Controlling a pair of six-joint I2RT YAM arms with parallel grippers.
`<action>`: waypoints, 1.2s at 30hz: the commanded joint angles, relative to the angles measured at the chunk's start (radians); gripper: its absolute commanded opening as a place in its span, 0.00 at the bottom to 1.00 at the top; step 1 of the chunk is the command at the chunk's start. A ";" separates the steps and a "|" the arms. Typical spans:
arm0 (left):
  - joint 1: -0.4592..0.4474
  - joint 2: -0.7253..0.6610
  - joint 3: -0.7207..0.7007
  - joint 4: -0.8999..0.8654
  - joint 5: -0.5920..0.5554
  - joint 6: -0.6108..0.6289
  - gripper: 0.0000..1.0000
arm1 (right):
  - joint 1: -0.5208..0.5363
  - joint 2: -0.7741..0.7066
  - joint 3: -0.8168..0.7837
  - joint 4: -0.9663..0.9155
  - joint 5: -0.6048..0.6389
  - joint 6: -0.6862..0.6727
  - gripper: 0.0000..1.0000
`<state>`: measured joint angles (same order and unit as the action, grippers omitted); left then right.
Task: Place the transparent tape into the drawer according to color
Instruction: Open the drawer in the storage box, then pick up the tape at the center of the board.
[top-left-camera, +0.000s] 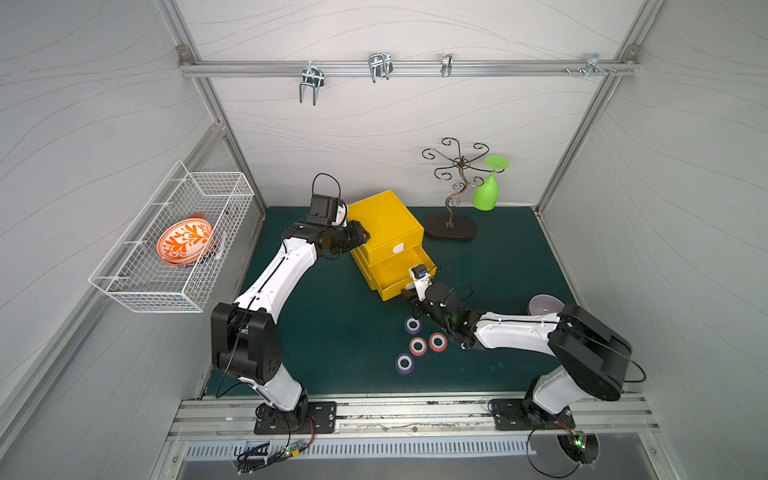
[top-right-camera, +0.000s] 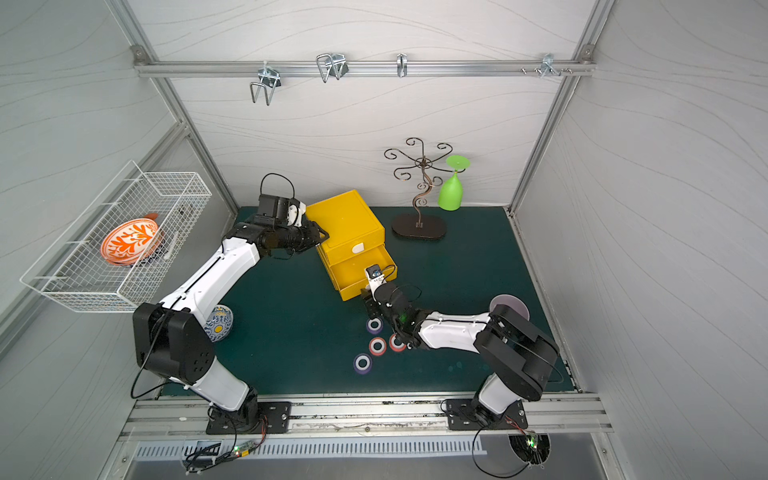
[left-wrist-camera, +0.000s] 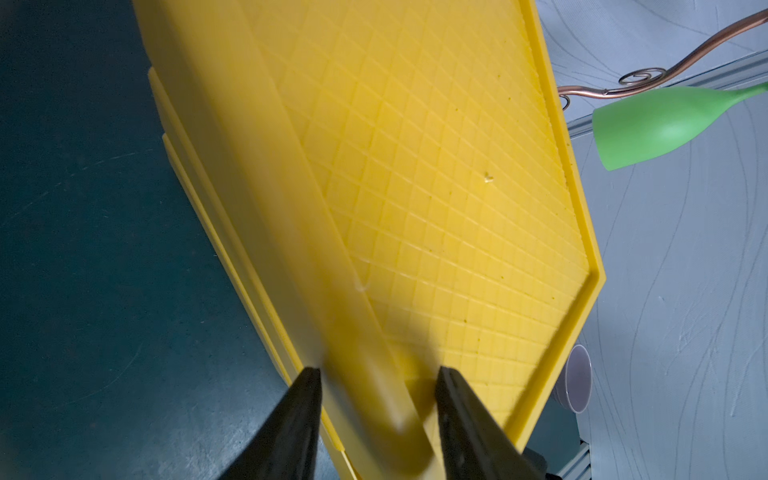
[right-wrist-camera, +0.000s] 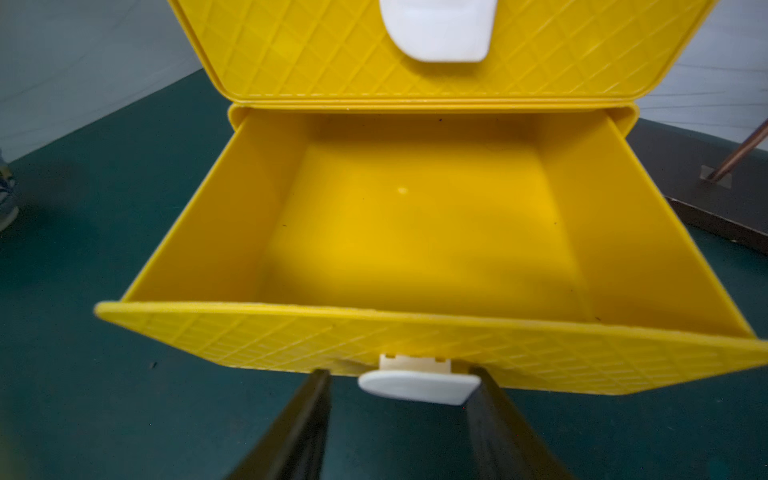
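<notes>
Moulded plastic and its neighbours. We see the yellow box (left-wrist-camera: 436, 187) embossed on its outer faces with a fine diamond grid. The open drawer (right-wrist-camera: 415, 232) is smooth and slightly glossy inside, with a smooth white plastic tab handle (right-wrist-camera: 417, 386). The bench (top-left-camera: 332, 332) is matt dark green, faintly scuffed. We note a white-coated wire basket (top-left-camera: 137, 266), a glossy glazed bowl (top-left-camera: 185, 242), a coppery metal stand (left-wrist-camera: 706, 45) and a satin green plastic glass (left-wrist-camera: 665, 124).

Over on the side wall, a white wire basket (top-left-camera: 137, 286) holds an orange-and-white patterned bowl (top-left-camera: 185, 242), tipped up on its edge. At the back of the dark green worktop (top-left-camera: 332, 353), a curly metal stand (top-left-camera: 451, 227) carries a green goblet (top-left-camera: 485, 193), hanging upside down. A pale purple bowl (top-left-camera: 544, 304) peeks out on the right. In a top view, a blue patterned bowl (top-right-camera: 220, 323) shows on the left. Metal hooks (top-left-camera: 380, 66) hang on the rail above.
</notes>
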<state>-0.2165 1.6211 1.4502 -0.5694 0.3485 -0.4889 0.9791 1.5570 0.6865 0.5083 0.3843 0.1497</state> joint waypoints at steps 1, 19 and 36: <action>0.003 -0.001 -0.017 -0.017 -0.011 0.010 0.57 | 0.015 -0.047 -0.010 -0.032 0.008 0.002 0.76; 0.005 -0.210 -0.173 0.098 0.028 0.000 0.98 | -0.113 -0.440 -0.043 -0.620 -0.244 0.170 0.92; 0.017 -0.379 -0.434 0.122 0.160 0.038 0.96 | -0.294 -0.397 0.092 -1.128 -0.534 0.145 0.90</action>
<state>-0.2070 1.2766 1.0210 -0.4953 0.4545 -0.4778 0.6880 1.1149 0.7528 -0.5014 -0.0814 0.2962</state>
